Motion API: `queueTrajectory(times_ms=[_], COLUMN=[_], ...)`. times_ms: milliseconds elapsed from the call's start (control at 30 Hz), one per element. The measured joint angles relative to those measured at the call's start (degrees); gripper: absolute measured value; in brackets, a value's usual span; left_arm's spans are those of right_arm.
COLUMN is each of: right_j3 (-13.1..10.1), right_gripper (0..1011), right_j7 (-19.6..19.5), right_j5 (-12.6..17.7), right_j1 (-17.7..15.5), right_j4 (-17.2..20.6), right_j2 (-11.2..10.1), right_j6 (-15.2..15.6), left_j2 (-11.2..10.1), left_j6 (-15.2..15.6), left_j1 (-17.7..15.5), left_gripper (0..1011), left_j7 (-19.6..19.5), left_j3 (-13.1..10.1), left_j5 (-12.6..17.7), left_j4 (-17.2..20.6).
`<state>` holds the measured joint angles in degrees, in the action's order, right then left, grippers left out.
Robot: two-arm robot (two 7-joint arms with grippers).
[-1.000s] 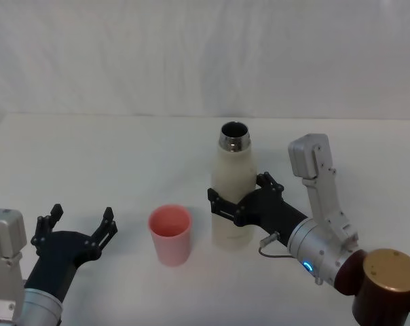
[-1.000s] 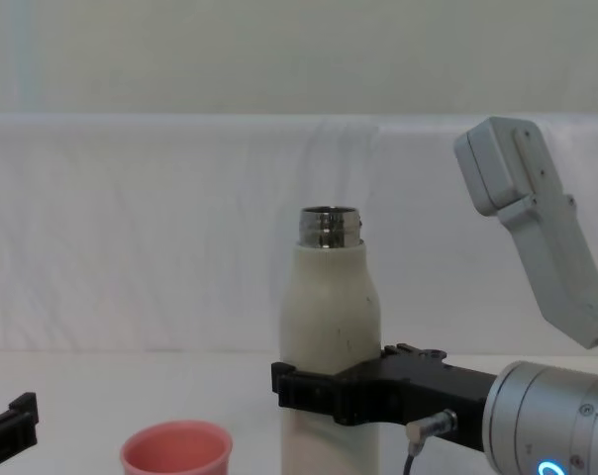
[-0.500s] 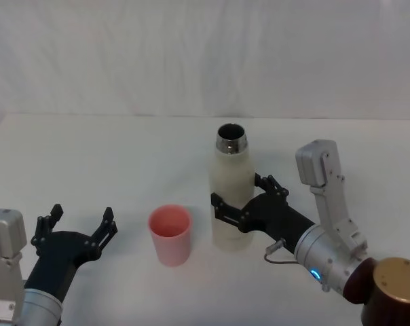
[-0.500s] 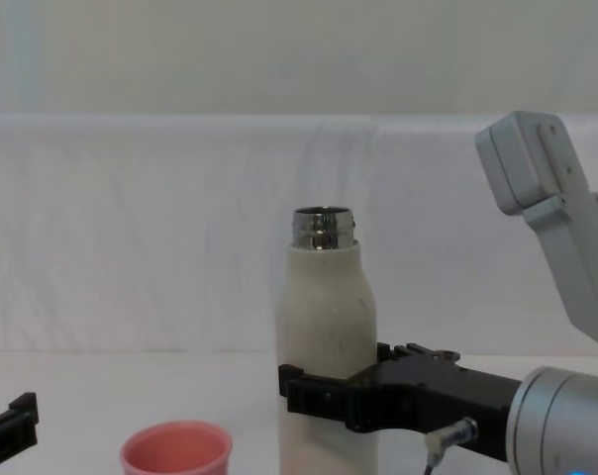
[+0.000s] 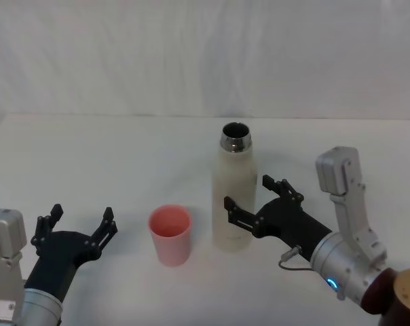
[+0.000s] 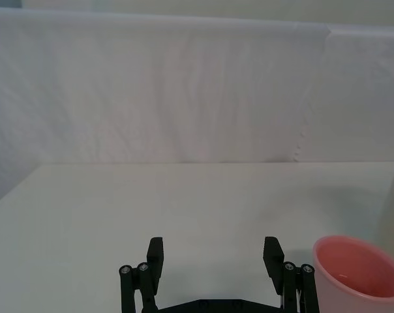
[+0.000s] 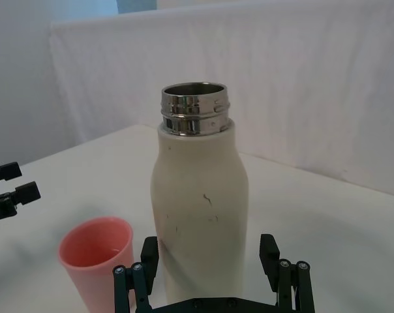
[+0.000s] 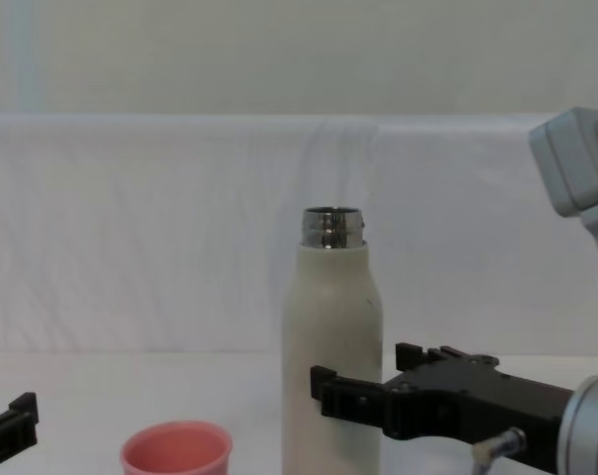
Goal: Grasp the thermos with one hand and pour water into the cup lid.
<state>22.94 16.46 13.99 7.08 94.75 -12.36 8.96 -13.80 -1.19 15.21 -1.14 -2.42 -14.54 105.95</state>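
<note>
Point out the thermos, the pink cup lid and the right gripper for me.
thermos (image 5: 235, 197), head view, middle of its cream body.
cup lid (image 5: 170, 235), head view, on its outer wall.
right gripper (image 5: 255, 200), head view, midway between its open fingertips beside the thermos.

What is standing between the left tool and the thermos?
The cup lid stands between the left tool and the thermos, as the head view shows.

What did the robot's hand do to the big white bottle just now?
The right gripper was open around the thermos a second ago. Now it has pulled back toward the robot's right, its fingers still flanking the bottle's edge. The thermos stands upright on the table, about where it was. The cup lid and the open left gripper stayed put.
</note>
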Motion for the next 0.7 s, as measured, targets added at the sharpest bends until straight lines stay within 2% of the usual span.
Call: queueTrajectory(times_ms=[333,700], right_j3=[-1.30,-3.43], right_gripper=[999,999], right_j7=[-1.13,-3.18], right_j5=[-0.09,-2.00], right_j1=[-4.59,-8.34], right_j4=[4.22,5.05], right_j2=[-2.27,-2.89], right_j6=[-2.31,-5.09], left_j2=[0.00,0.00], left_j6=[0.00,0.00], left_j1=[0.00,0.00], left_gripper=[1001,1001], left_j7=[0.00,0.00], left_j3=[0.00,0.00], left_j5=[0.00,0.00], left_j4=[0.00,0.00])
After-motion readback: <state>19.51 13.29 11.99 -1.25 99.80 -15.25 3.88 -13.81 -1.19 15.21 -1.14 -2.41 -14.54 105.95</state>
